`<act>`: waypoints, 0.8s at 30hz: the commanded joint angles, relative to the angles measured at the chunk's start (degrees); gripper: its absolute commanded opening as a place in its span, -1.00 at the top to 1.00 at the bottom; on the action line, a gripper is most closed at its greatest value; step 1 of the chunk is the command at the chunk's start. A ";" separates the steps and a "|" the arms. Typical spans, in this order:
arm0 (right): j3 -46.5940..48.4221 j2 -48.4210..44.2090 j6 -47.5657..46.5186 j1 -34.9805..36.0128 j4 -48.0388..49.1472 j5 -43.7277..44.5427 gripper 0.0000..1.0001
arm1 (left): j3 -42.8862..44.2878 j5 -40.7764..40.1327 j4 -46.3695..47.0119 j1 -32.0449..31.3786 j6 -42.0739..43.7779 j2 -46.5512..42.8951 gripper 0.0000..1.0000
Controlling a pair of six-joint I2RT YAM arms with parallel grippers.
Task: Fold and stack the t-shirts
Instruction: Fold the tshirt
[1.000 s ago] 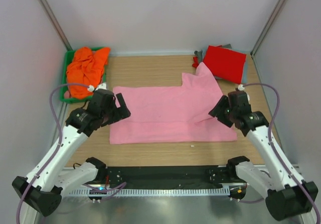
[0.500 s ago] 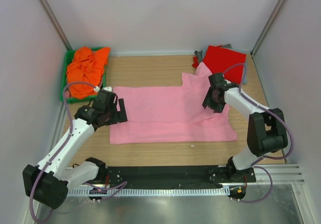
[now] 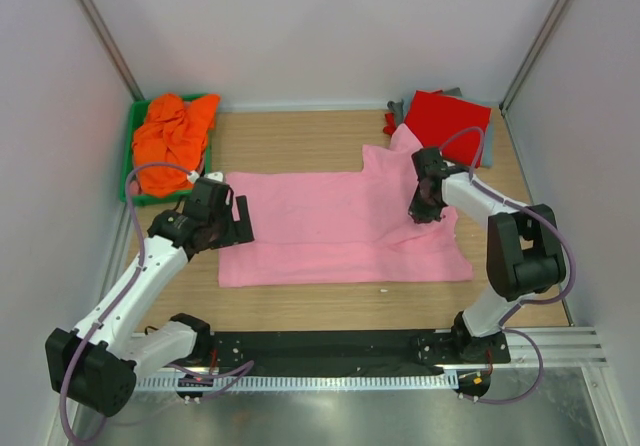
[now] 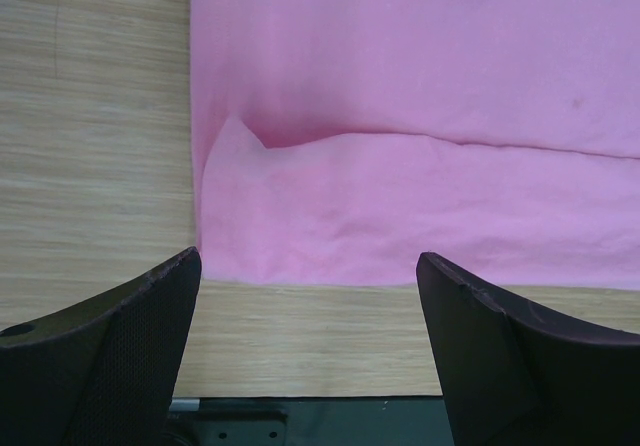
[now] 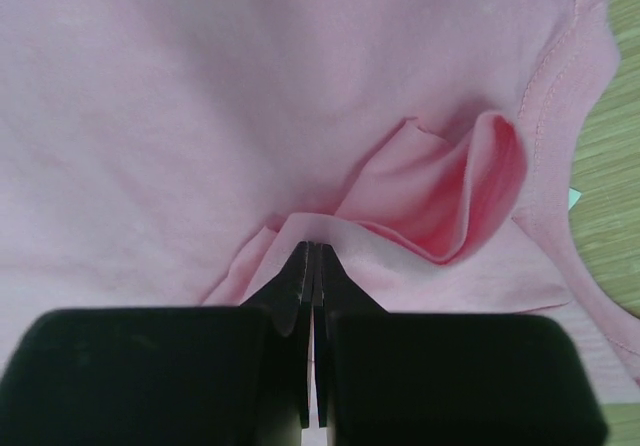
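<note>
You have the spread t-shirt (image 3: 330, 228) lying centrally on the counter (image 3: 300, 138), the crumpled t-shirt (image 3: 172, 136) in the bin (image 3: 128, 171) behind-left, and the folded t-shirts (image 3: 448, 124) stacked behind-right.

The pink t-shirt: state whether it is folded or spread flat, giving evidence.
Partly folded: the pink t-shirt lies spread, its near strip doubled over along a fold line; the right claw pinches a raised pleat.

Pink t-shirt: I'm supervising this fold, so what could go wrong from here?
The right gripper is shut on only a thin pinch of the pink t-shirt; it may slip out. The left gripper is open and holds nothing, so a pull from the right could drag the shirt askew.
</note>
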 commanded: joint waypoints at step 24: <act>5.21 -1.18 -3.43 0.83 -5.11 2.79 -0.51 | 0.55 -0.70 1.62 0.38 0.66 -1.06 -0.78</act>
